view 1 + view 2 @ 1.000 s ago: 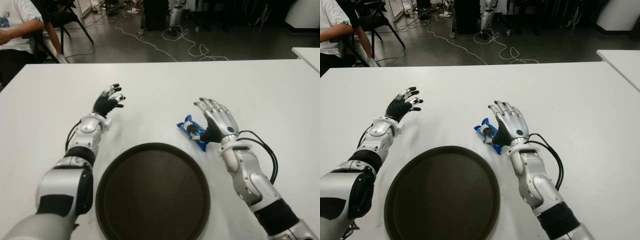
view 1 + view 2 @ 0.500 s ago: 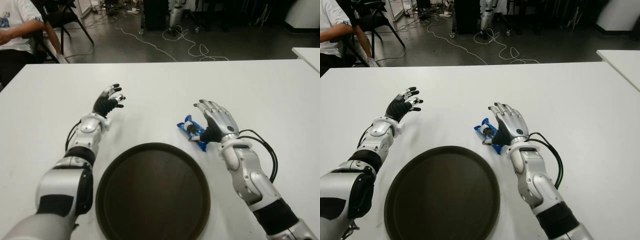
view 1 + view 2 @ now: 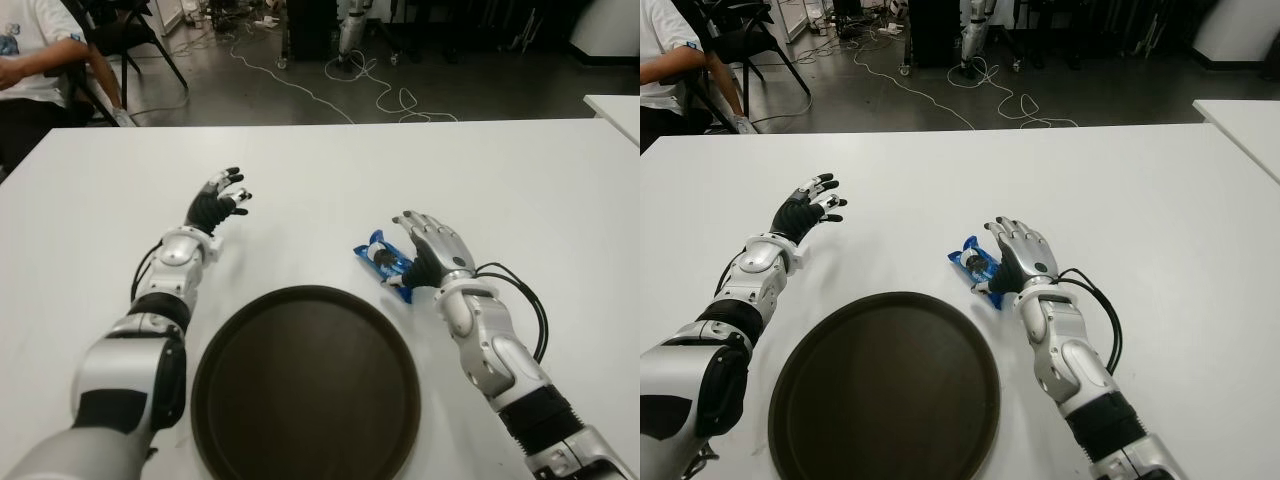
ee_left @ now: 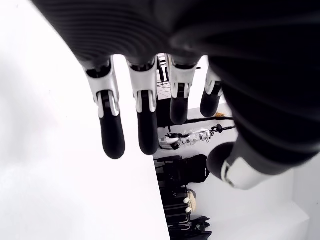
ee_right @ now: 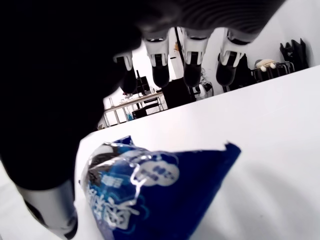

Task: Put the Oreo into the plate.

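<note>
Right of centre in the eye views, the blue Oreo packet (image 3: 386, 263) lies on the white counter (image 3: 330, 180), just above the upper right rim of the dark round plate (image 3: 305, 385) and outside it. The right hand (image 3: 432, 253) sits over the packet's right end; its fingers (image 5: 192, 62) are spread and arched above the wrapper, the thumb low beside it, nothing clamped. The left hand (image 3: 215, 205) shows in the upper left, above the plate, fingers (image 4: 111, 132) loosely extended and holding nothing.
</note>
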